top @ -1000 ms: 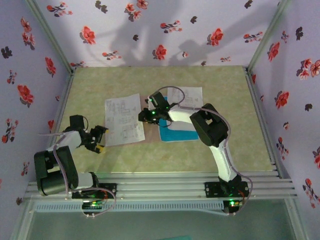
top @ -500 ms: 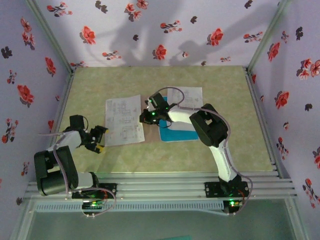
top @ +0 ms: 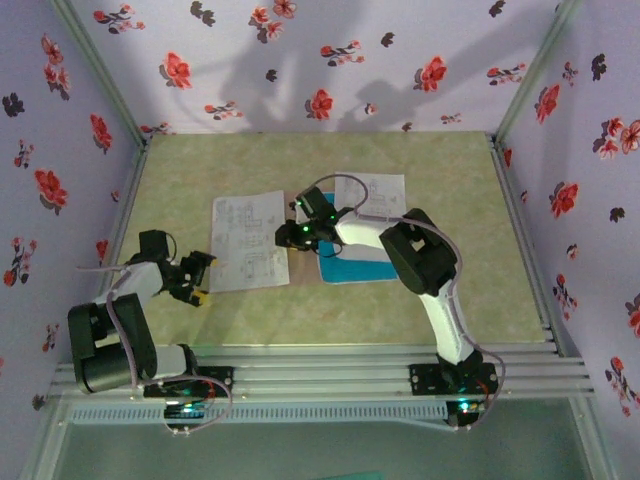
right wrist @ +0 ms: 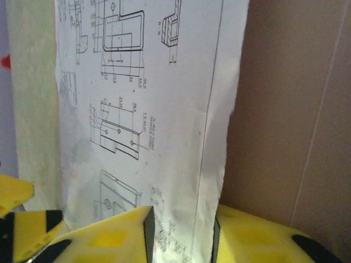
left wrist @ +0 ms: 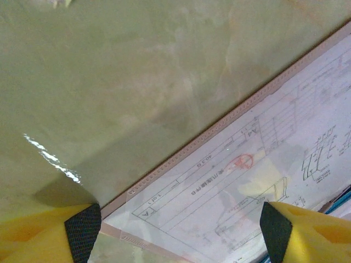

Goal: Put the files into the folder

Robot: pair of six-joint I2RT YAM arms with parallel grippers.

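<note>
Left to right. Your left gripper sits low at the left edge of the printed sheet, jaws wide and holding nothing. The sheet's corner lies between its fingers, probably so you can steady that side. A tan strip borders the sheet there; it looks like the folder's edge, though that is not certain.

Your right gripper is at the sheet's right edge. Its jaws stand a little apart with the paper's margin between them and no pinch visible, a placement suited to sliding or lifting the sheet. The folder lies flat just right of that margin, partly under the sheet. Further right, the cyan sheet lies by the right arm, with a second sheet beyond it. None of the files is inside the folder yet.

The surface is glossy, mottled green. Flower-print walls enclose it, and metal rails carry the arm bases.
</note>
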